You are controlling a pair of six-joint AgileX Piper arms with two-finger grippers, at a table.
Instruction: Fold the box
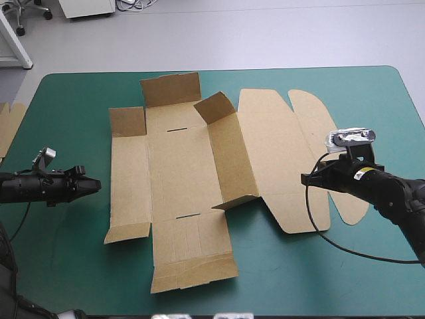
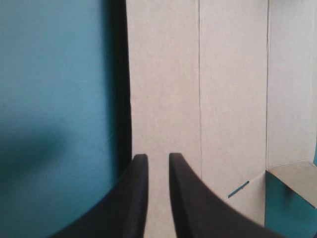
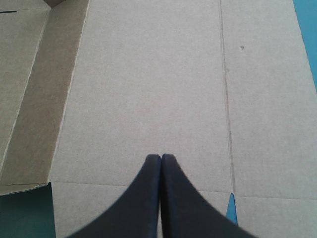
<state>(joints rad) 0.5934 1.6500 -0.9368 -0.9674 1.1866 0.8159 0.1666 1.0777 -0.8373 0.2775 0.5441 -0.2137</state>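
Note:
The brown box point(image 1: 179, 173) lies as a cut sheet in the middle of the table. Its side wall point(image 1: 232, 156) to the right of the base is raised, and its far flap point(image 1: 171, 88) also stands up. The lid panel point(image 1: 279, 153) lies flat at the right. My left gripper point(image 1: 98, 185) hovers just off the box's left edge, pointing at it. In the left wrist view the left gripper point(image 2: 158, 157) is open by a narrow gap, with nothing in it and the box point(image 2: 198, 99) ahead. My right gripper point(image 1: 304, 179) is over the lid's near right part. In the right wrist view the right gripper point(image 3: 161, 156) is shut above the box point(image 3: 148, 74).
An edge of more brown board point(image 1: 10, 126) shows at the table's left edge. Bare teal-green cover point(image 1: 299, 279) runs along the front of the table, and more of it lies left of the box.

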